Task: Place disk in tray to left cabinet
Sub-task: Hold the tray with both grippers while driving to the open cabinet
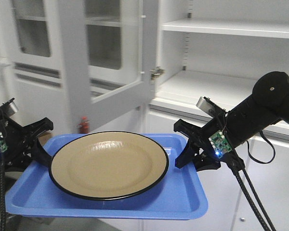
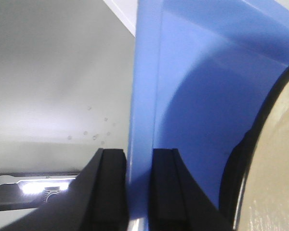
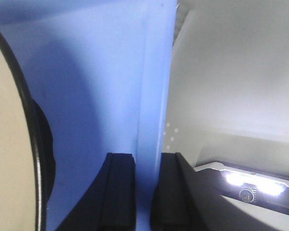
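Bright blue rectangular plastic tray with a low raised rim [image 1: 176, 201] is held off the ground between both arms, roughly level. The left gripper [image 2: 138, 190] has its black fingers clamped on the tray's left rim, one finger inside and one outside. The right gripper [image 3: 147, 190] pinches the right rim the same way. The large round shallow tan disk with a glossy face and thin black rim [image 1: 108, 164] lies flat in the tray, about centred and nearly spanning its width. The light grey-white metal left cabinet [image 1: 216, 89] stands behind it, with its wide shelves exposed and its glass door [image 1: 111, 53] swung open. The tray sits in front of the shelves, not on them.
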Robot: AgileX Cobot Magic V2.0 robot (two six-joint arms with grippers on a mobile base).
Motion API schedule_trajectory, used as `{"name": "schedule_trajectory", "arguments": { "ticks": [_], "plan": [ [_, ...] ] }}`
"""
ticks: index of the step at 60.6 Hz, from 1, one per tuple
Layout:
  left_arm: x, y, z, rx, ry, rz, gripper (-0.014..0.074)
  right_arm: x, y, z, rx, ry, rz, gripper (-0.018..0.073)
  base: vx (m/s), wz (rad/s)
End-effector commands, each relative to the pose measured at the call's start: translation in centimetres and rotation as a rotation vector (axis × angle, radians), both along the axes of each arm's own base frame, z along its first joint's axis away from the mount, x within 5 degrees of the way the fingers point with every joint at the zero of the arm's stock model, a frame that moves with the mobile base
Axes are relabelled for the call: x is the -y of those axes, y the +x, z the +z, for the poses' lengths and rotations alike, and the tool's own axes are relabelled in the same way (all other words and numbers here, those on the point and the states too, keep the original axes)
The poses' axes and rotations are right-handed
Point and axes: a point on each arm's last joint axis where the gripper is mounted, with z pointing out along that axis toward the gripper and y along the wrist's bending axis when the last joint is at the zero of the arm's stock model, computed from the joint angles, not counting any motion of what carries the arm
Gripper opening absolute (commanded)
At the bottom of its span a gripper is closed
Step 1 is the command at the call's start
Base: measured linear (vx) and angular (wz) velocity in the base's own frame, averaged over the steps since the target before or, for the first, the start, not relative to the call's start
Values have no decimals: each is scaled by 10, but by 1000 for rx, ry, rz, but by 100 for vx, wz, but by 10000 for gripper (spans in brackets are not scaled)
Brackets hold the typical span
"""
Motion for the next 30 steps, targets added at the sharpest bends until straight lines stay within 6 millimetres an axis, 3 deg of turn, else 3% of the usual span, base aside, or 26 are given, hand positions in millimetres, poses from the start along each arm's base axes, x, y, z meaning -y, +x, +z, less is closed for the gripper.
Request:
{"name": "schedule_trajectory", "arguments": {
  "ticks": [1,30],
  "plan": [
    [27,-19,44,63,-241,-40,0,-23,-20,49,71,239,36,-1,15,-56],
    [27,-19,44,63,-241,-40,0,-23,-20,49,71,239,36,-1,14,-45]
  ]
}}
